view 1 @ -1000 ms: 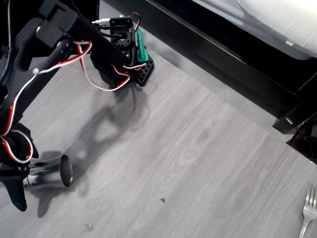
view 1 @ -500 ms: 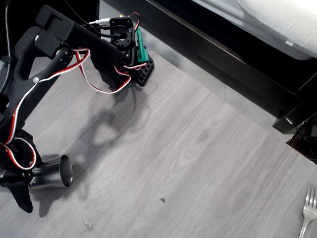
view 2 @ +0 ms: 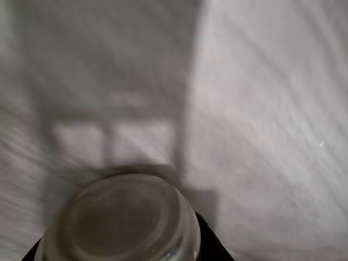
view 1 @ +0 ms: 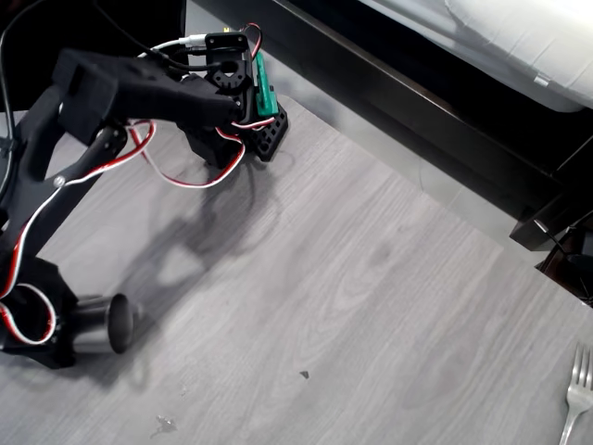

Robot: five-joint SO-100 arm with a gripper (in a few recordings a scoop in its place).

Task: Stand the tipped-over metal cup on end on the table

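The metal cup [view 1: 109, 324] lies on its side at the lower left of the grey wood-grain table [view 1: 352, 306] in the overhead view, its open rim facing right. My black gripper [view 1: 79, 331] reaches in from the left and is shut on the cup's narrower end, covering part of the body. In the wrist view the cup [view 2: 122, 217] shows as a blurred round end at the bottom centre, with a dark fingertip [view 2: 213, 247] beside it and the arm's shadow on the table [view 2: 261, 109] behind.
The arm's base with a green part [view 1: 262, 88] stands at the table's far edge. A black furniture frame [view 1: 435, 111] runs diagonally behind it. A silver fork [view 1: 576, 389] lies at the lower right. The table's middle is bare apart from a small speck [view 1: 304, 375].
The arm's upper link has swung down and to the left. The gripper has closed in over the cup, which has stayed in about the same place and now shows less of its body.
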